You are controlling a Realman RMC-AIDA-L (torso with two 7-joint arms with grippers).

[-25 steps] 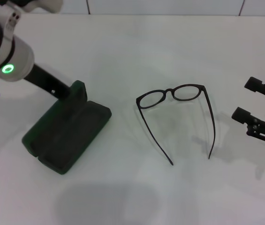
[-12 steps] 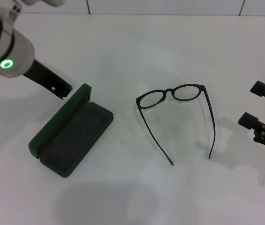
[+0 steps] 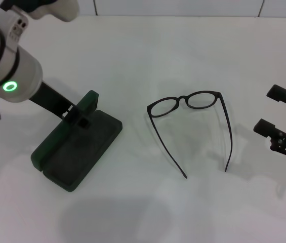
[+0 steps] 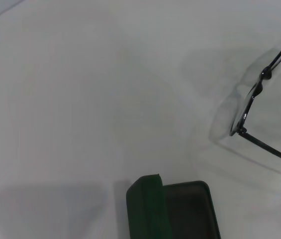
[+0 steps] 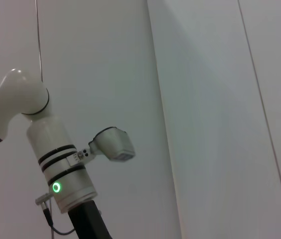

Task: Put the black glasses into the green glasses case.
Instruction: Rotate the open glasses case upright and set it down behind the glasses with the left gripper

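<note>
The black glasses (image 3: pixel 186 97) lie in the middle of the white table, lenses on the far side, temple arms unfolded and pointing toward me; one lens and a temple show in the left wrist view (image 4: pixel 252 94). The green glasses case (image 3: pixel 79 149) lies open at the left with its dark lining up and its lid standing along its left side; its far end is also in the left wrist view (image 4: pixel 152 209). My left gripper (image 3: pixel 77 119) is at the far end of the case, at the lid's corner. My right gripper (image 3: pixel 273 110) hovers open at the right edge, apart from the glasses.
My left arm's white forearm (image 3: pixel 6 55) with its green light hangs over the table's far left, and it also shows in the right wrist view (image 5: pixel 60 169). A tiled wall runs along the table's back edge (image 3: pixel 132 14). Bare tabletop separates the case from the glasses.
The lid has come more upright. My left gripper rose slightly and moved sideways, staying by the case's far end. The right gripper shifted slightly.
</note>
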